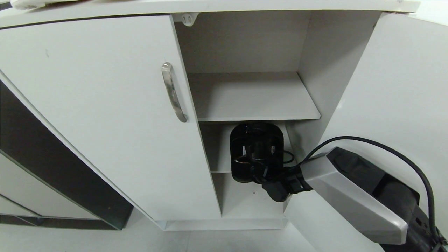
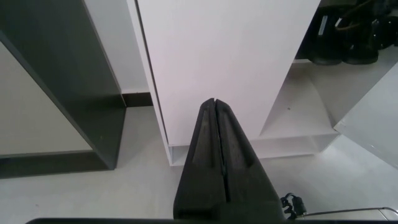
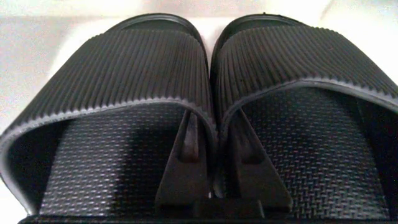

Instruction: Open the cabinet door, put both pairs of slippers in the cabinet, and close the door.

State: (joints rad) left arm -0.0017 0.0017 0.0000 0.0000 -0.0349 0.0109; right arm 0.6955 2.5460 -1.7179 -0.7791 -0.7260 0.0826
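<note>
A pair of black ribbed slippers [image 1: 256, 152] [image 3: 205, 93] hangs side by side in the opening of the white cabinet [image 1: 252, 98], at the level of its lower shelf [image 1: 218, 171]. My right gripper [image 3: 214, 168] is shut on them, with one finger [image 3: 186, 155] inside each slipper pinching their touching inner walls. The right door [image 1: 402, 87] stands open. The left door [image 1: 98, 115], with its metal handle [image 1: 173, 92], is closed. My left gripper [image 2: 214, 143] is shut on nothing, low in front of the closed left door [image 2: 211, 56], above the floor.
The upper shelf [image 1: 252, 101] and the bottom compartment [image 1: 252, 206] are bare. A dark grey unit [image 1: 52, 154] stands to the left of the cabinet. Pale floor [image 1: 227, 241] lies in front. A white object [image 1: 28, 3] rests on the cabinet top.
</note>
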